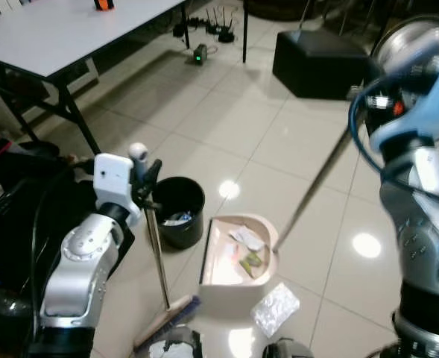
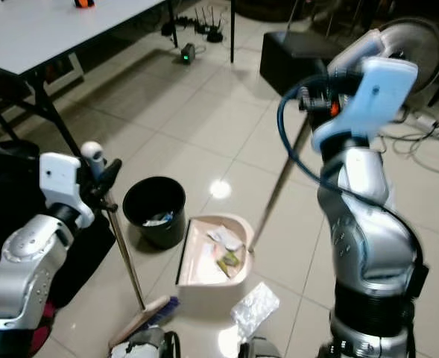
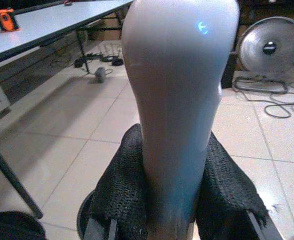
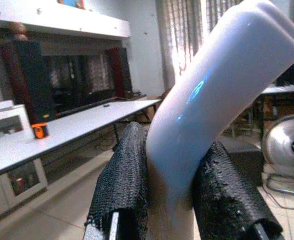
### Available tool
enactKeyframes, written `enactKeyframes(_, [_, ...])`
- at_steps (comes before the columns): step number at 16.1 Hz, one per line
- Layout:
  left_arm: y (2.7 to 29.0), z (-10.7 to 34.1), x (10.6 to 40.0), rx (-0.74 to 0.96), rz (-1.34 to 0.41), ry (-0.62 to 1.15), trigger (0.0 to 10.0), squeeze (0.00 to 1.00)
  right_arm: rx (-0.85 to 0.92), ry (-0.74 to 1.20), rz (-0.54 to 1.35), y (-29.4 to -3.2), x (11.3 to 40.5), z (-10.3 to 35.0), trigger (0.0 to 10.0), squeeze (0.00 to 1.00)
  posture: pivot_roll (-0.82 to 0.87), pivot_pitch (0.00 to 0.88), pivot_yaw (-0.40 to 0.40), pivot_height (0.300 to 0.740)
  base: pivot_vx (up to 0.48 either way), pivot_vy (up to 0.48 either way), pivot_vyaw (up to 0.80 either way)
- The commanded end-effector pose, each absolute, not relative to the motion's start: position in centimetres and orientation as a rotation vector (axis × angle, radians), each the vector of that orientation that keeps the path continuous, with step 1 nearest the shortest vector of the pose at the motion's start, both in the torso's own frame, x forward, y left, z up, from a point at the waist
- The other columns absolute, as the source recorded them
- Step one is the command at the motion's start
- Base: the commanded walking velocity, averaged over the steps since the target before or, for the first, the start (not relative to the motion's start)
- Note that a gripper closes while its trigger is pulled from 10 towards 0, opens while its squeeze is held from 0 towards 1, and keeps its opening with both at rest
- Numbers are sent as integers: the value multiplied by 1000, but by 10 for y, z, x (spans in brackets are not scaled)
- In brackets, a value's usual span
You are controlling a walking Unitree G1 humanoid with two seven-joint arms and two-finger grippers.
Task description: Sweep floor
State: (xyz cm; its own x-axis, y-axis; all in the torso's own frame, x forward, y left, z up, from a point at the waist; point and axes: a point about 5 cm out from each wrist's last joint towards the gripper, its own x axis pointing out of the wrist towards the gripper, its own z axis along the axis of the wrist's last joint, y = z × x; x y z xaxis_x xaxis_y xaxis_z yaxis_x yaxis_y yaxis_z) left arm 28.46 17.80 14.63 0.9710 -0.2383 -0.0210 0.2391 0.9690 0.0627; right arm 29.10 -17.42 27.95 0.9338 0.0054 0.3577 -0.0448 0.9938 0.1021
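**Getting the last bit of trash into the pan**

The left gripper (image 1: pixel 146 185) is squeezing its two black fingers (image 3: pixel 122 195) tight on the top of the broom handle (image 3: pixel 179 100). It is holding the broom (image 1: pixel 159 261) standing almost straight up. The right gripper (image 2: pixel 320 101) is closing its fingers (image 4: pixel 119 185) tight on the curved white grip (image 4: pixel 211 95) of the dustpan's long pole (image 1: pixel 316 183).

The dustpan (image 1: pixel 238 257) is the thing to look from. It is held up off the floor (image 1: pixel 226 127) with a few scraps (image 1: pixel 249 250) already lying inside it. The broom's brush (image 1: pixel 167 321) is resting on the tiles just beside the pan's near left corner. A crumpled clear wrapper (image 1: pixel 275 308) is lying on the floor just outside the pan's near right corner. It is not in the pan yet. A black bin (image 1: pixel 177 210) is standing just to the left of the pan, with some trash in it. A grey table (image 1: pixel 62 33) is standing well beyond the pan, to the left.

I think the job is nearly done, and the wrapper is what is left. To do it well, the broom should go around behind the wrapper and push it softly toward the pan's open mouth. The wrapper looks light, so a fast push could make it skip away. The right gripper should be pressing the pan's edge flat on the tiles, so nothing slips under. I cannot tell for sure which side of the pan is the open one.
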Motion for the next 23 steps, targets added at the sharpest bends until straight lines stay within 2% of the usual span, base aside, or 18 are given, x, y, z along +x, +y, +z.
enactKeyframes(1, [174, 157, 286, 97, -246, -37, 10000, 0, 106, -424, 48, -174, 284, 299, 10000, 0, -113, 31, 10, 740, 0, 0, 0])
enactKeyframes(4, [173, 157, 294, 116, -183, -69, 10000, 0, 113, -419, 69, -173, 284, 315, 10000, 0, -171, 29, -9, 740, 0, 0, 0])
enactKeyframes(7, [164, 161, 296, 111, -225, -84, 10000, 0, 135, -421, 67, -172, 284, 326, 10000, 0, -174, 24, -34, 740, 0, 0, 0])
enactKeyframes(11, [167, 163, 286, 146, -227, -83, 10000, 0, 190, -431, 76, -172, 287, 328, 10000, 0, -119, 11, -5, 740, 0, 0, 0])
enactKeyframes(14, [171, 168, 280, 166, -231, -93, 10000, 0, 184, -405, 83, -170, 291, 318, 10000, 0, -87, 2, 14, 740, 0, 0, 800])
enactKeyframes(19, [164, 179, 288, 164, -269, -141, 10000, 0, 207, -419, 70, -170, 291, 314, 10000, 0, -91, 0, 37, 740, 0, 451, 125])
enactKeyframes(23, [151, 176, 294, 163, -326, -134, 10000, 0, 143, -409, 26, -176, 285, 303, 10000, 0, -111, 0, 48, 740, 0, 476, 0])
